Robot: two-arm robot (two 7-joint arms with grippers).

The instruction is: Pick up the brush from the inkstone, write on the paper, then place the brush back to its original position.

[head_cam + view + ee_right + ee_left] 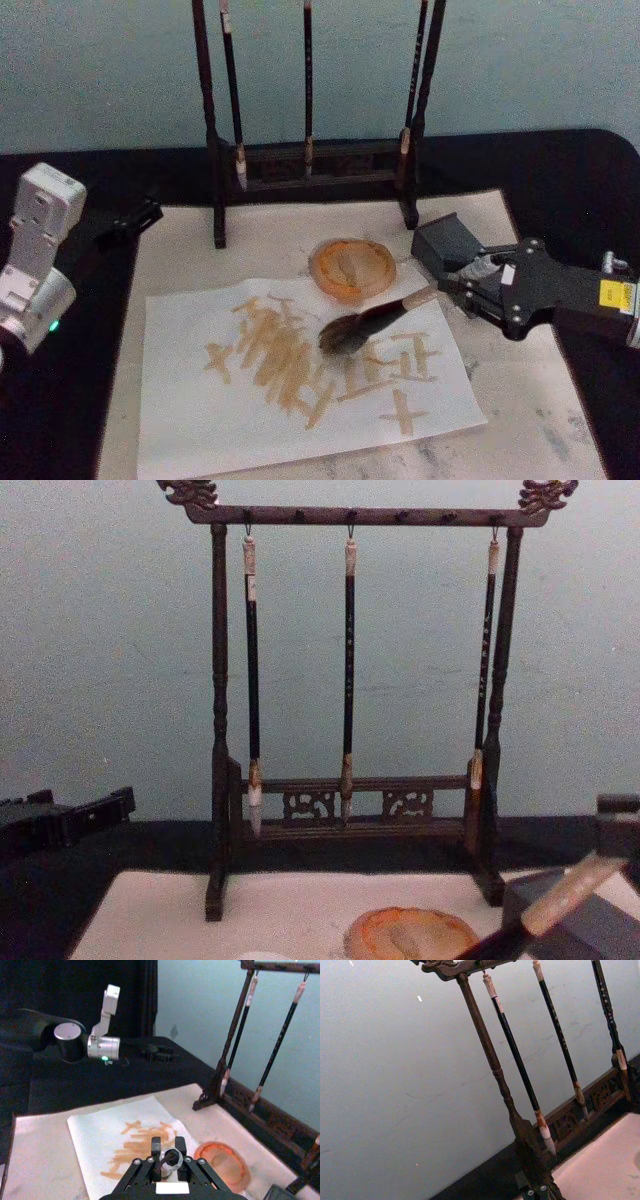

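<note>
The brush (385, 313) lies slanted over the paper (200, 420), its fat bristle head resting on the sheet just below the inkstone (352, 265). My right gripper (462, 287) is shut on the pale handle, coming in from the right. In the right wrist view the handle end (171, 1158) sits between the fingers (155, 1151), with the paper (95, 1132) and the inkstone (222, 1162) beyond. In the chest view the brush (565, 888) rises to the right of the inkstone (410, 935). My left gripper (130, 220) hangs parked at the far left.
A dark wooden stand (310, 165) with three slim hanging brushes (348, 670) stands behind the inkstone. A dark grey block (448, 243) sits right beside my right gripper. Tan strokes (280, 350) cover the paper, which lies on a beige mat (530, 420).
</note>
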